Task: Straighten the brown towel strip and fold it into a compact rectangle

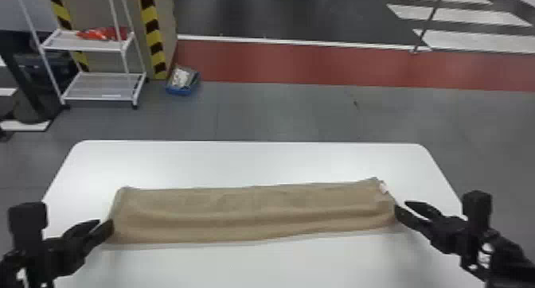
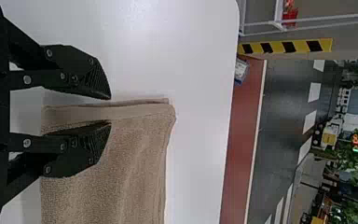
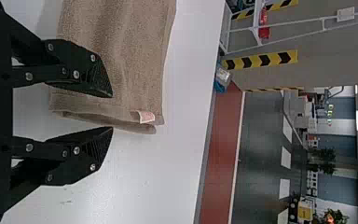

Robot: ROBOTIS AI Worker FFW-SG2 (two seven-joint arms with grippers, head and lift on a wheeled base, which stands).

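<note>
The brown towel strip [image 1: 254, 213] lies stretched left to right across the white table, with soft lengthwise ridges. At its left end is my left gripper [image 1: 106, 224], and at its right end my right gripper [image 1: 408, 210]. In the left wrist view, the left gripper [image 2: 110, 111] stands open, its fingers on either side of the towel's end edge [image 2: 140, 111]. The right wrist view has the right gripper [image 3: 112, 112] open as well, one finger over the towel [image 3: 121, 51] and the other beyond its end. A small pale tag [image 3: 145, 116] sits at that end's corner.
The white table [image 1: 246, 160] extends behind and in front of the towel. Beyond it on the floor stand a white wire shelf [image 1: 99, 86] and a blue bin [image 1: 181, 84] at the back left.
</note>
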